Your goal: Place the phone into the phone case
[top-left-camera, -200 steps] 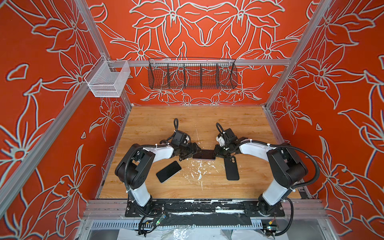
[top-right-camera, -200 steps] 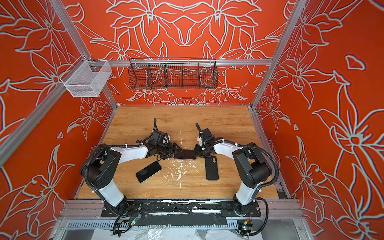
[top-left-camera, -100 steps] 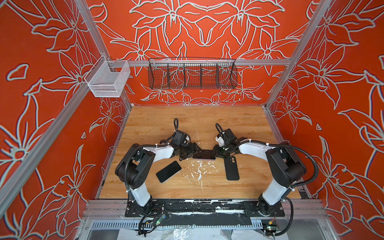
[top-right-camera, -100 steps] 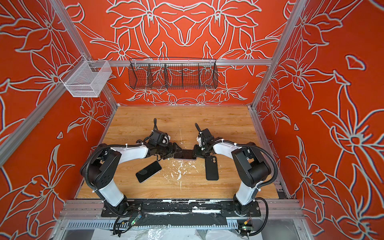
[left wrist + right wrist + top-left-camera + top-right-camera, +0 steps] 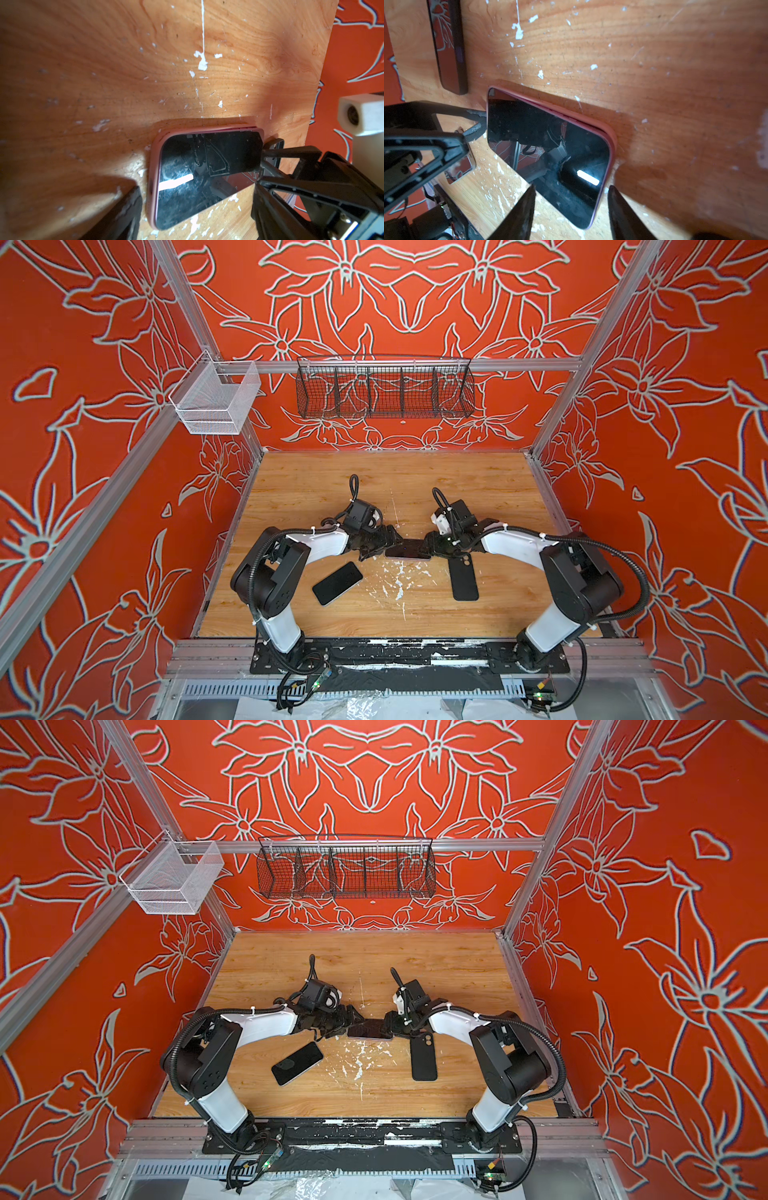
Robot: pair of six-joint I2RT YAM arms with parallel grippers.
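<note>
Both left pincer (image 5: 386,545) and right pincer (image 5: 430,546) gape above flecked wooden table (image 5: 415,477), orange walls (image 5: 395,302).

The left arm (image 5: 328,540) and right arm (image 5: 513,546) each have white shells between black joint housings, with ribbed black cables (image 5: 645,593) fastened by white zip ties.

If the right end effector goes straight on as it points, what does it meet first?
The black-screened phone in the pink case: its near end sits right at the fingertips of the open right end effector. How high the fingers are above it is unclear.
</note>
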